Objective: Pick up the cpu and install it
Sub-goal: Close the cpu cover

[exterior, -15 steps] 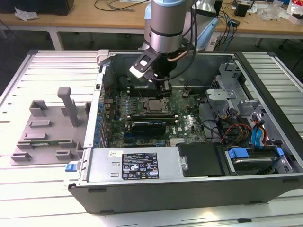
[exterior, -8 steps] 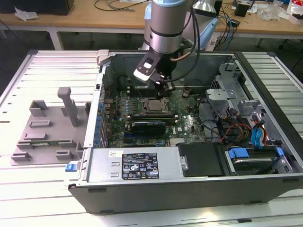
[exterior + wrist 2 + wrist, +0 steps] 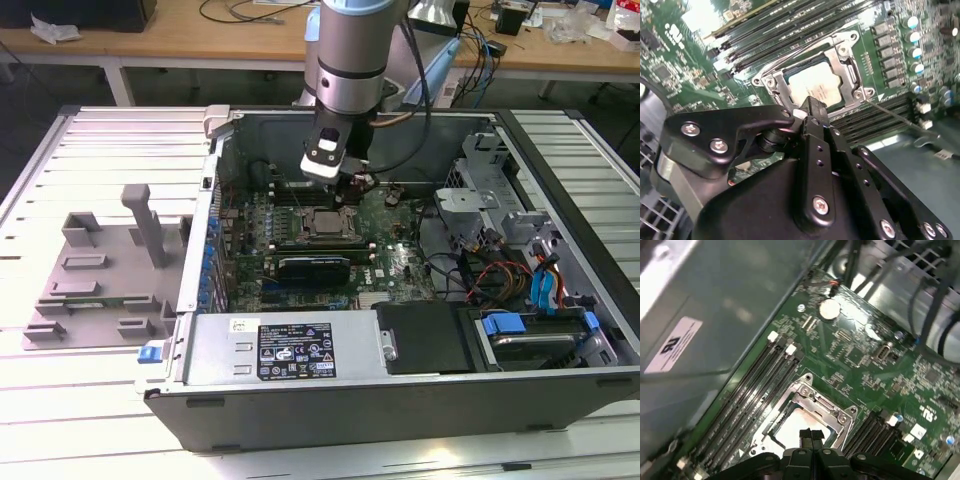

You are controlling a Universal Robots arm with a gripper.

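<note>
The computer case [image 3: 560, 400] lies open on the table [image 3: 60, 420], the tray [image 3: 100, 290] just beside it on the exterior view's left. Inside, the power supply [image 3: 290, 345] lies near, the motherboard [image 3: 405, 265] behind it. The cpu [image 3: 815, 85] sits in the socket [image 3: 850, 75] between memory slots [image 3: 765, 30], the gripper [image 3: 811, 107] over the socket's edge

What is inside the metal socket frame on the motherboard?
The cpu lies inside the socket frame, silvery top showing. The gripper covers one edge; anything beneath it is hidden.
</note>
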